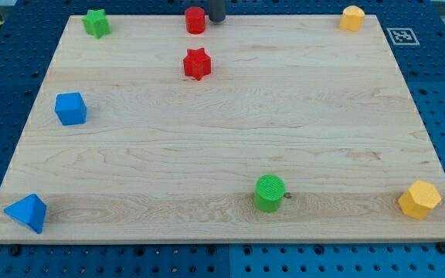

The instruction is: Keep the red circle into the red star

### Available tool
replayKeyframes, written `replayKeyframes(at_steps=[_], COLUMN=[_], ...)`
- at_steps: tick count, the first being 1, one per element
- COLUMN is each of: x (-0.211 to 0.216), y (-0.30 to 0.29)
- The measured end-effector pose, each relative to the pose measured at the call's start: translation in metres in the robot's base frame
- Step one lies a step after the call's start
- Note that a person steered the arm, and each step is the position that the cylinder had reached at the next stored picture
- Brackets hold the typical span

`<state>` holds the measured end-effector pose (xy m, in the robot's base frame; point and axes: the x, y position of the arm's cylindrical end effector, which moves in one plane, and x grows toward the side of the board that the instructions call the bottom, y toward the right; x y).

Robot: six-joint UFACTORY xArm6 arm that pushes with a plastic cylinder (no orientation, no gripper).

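The red circle (195,20) stands at the view's top edge of the wooden board (230,131). The red star (197,63) lies just below it, a short gap apart. My tip (217,20) is a dark rod end at the view's top, right beside the red circle on its right side, close to or touching it.
A green star (96,22) sits at the top left, a yellow block (351,18) at the top right. A blue cube (70,108) is at the left, a blue triangle (27,212) at the bottom left. A green circle (270,192) and a yellow hexagon (419,199) are near the bottom.
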<state>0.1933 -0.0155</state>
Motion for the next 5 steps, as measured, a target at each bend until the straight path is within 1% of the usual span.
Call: replayKeyframes(at_steps=[1, 4, 5], x=[0.000, -0.002, -0.002], y=[-0.047, -0.120, -0.105])
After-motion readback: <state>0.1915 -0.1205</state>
